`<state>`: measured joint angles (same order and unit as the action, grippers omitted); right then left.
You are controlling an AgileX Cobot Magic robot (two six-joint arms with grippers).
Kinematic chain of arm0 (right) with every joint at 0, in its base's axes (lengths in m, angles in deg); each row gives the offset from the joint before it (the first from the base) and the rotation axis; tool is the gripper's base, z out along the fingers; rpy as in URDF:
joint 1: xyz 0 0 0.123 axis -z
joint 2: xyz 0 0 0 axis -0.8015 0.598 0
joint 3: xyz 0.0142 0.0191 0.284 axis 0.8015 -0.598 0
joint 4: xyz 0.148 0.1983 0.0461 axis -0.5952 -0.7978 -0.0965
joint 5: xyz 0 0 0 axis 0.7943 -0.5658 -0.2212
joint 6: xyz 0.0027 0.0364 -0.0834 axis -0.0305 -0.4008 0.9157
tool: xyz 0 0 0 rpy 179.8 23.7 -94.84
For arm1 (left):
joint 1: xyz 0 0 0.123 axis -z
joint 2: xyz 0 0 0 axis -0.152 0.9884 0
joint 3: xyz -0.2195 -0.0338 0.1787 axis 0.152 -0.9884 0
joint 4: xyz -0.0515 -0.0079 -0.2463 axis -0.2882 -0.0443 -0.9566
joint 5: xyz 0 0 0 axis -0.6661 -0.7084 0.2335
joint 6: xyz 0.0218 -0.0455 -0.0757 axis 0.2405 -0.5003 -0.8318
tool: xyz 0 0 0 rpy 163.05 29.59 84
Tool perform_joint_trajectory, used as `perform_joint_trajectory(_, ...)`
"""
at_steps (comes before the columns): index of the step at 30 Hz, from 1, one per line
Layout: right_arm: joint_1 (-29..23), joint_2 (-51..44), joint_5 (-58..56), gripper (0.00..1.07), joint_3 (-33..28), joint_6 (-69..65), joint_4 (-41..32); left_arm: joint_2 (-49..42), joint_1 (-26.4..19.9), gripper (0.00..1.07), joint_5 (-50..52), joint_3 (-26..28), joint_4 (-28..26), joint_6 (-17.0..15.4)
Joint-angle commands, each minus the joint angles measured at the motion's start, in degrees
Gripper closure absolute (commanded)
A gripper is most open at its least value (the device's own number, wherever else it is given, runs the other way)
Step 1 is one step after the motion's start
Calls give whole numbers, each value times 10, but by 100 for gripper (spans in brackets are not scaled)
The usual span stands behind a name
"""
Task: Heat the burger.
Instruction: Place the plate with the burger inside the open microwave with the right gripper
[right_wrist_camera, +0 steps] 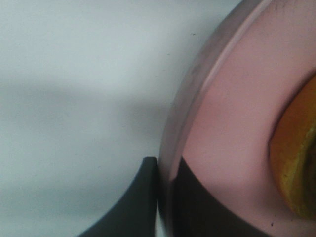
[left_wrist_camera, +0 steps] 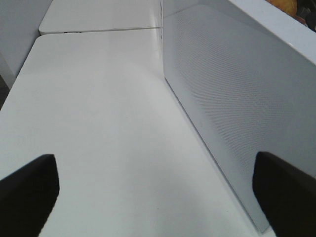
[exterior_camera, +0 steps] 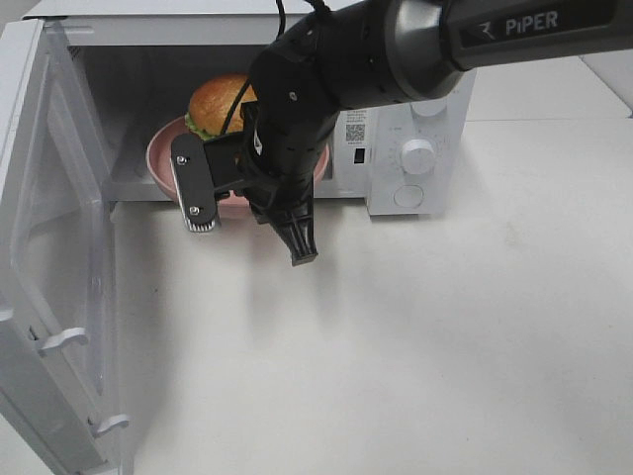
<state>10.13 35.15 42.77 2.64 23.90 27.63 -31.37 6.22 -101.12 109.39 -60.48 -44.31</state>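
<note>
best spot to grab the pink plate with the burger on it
Grip the pink plate by its thin front rim, coming through the open front of the microwave. The burger fills the middle and the walls close off the other sides. The right gripper is shut on that rim.

High cam: right arm (exterior_camera: pixel 326 59) blocks the pink plate (exterior_camera: pixel 163 148) front rim and the burger (exterior_camera: pixel 218 104) right side; microwave door (exterior_camera: pixel 49 247) runs off the frame. Right wrist view is blurred, plate and bun cropped. Left gripper (left_wrist_camera: pixel 157 195) shows only two finger stubs at the frame's edge.
</note>
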Motion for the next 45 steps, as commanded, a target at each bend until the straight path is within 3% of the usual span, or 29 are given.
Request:
perform_joint_trajectory(1,0,10,13,107,48,-13,17,-11,3,7,2,-1,-3,-1)
perform_joint_trajectory(19,0,65,2,107,129,-36,32,-11,3,7,2,-1,-3,-1)
perform_joint_trajectory(34,2,158,-40,107,285,-41,28,-11,3,7,2,-1,-3,-1)
perform_joint_trajectory(45,9,191,-37,107,316,-42,29,-11,3,7,2,-1,-2,-1)
